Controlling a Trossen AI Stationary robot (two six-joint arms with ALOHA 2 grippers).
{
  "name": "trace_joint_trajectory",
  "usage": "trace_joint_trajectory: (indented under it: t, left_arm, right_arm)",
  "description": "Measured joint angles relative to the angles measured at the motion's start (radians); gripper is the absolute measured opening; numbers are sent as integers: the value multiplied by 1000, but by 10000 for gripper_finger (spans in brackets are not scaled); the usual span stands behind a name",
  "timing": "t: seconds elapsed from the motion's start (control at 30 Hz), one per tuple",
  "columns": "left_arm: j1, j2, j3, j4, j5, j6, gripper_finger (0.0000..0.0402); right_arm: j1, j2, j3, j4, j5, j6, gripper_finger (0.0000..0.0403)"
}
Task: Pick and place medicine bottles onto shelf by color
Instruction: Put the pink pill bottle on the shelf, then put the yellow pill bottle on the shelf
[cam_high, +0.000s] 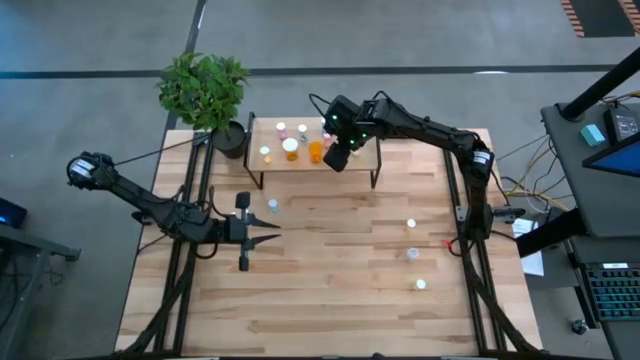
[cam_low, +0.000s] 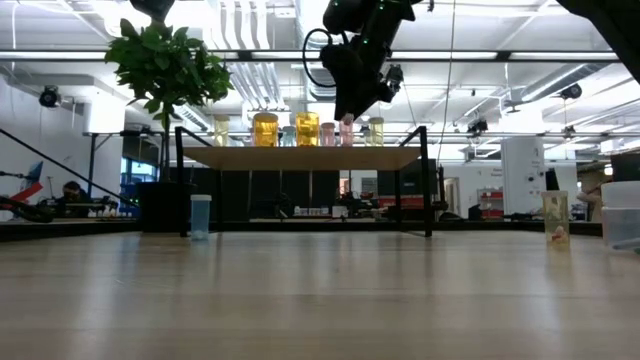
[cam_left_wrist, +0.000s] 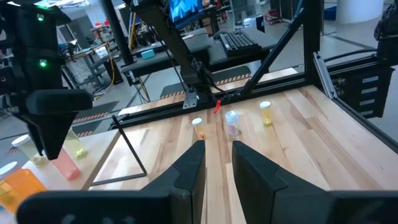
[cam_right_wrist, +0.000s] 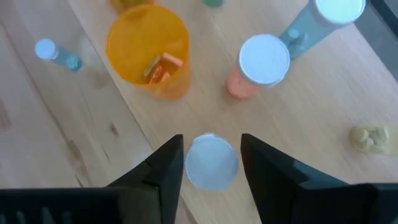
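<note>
On the shelf: the shelf (cam_high: 262, 137) stands at the far side of the table (cam_high: 330, 280), beside a potted plant (cam_high: 204, 88). It already carries a good group of medicine bottles — among them an orange bottle (cam_high: 316, 152) without its cap, a yellow one with a white cap (cam_high: 290, 149) and a pinkish one (cam_right_wrist: 255, 67).

Right gripper: the right gripper (cam_right_wrist: 211, 157) hangs over the shelf top, pointing down. Its fingers stand on both sides of a white-capped bottle (cam_right_wrist: 211, 162) that is upright on the shelf. I judge they are parting to let it go, but whether they touch it I cannot tell.

Left gripper: the left gripper (cam_high: 262, 236) waits high over the left part of the table, holding nothing. Its fingers (cam_left_wrist: 186, 174) are near together, with a narrow gap between.

Left to do: four bottles are not yet placed — a bluish one (cam_high: 272, 206) on the table in front of the shelf, and three more on the right side (cam_high: 411, 224) (cam_high: 412, 254) (cam_high: 420, 285).

Progress: I judge most of the work is done; the bottle under the right gripper looks just placed.

Colour order: some like colours stand near each other, but I cannot tell if every bottle is sorted right.
</note>
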Motion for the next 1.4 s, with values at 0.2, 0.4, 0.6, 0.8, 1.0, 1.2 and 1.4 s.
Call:
trace_joint_trajectory:
  t: [0.2,0.4,0.6,0.8,1.0,1.2,1.4]
  left_arm:
    - [0,0,0,0,0,0,63]
    - [0,0,0,2,0,0,63]
    - [0,0,0,10,0,0,63]
    - [0,0,0,47,0,0,63]
    - [0,1,-1,53,0,0,63]
    - [0,0,-5,55,0,0,63]
    - [0,0,-6,56,0,0,63]
  right_arm:
    - [0,0,19,-10,2,2,181]
    - [12,-32,113,-62,3,7,182]
    - [105,-136,100,-65,2,-1,182]
    - [273,-234,-1,-32,71,-29,180]
    - [435,-343,-205,74,132,0,180]
    - [536,-453,-411,78,130,250,183]
    - [546,-526,-560,-99,139,646,212]
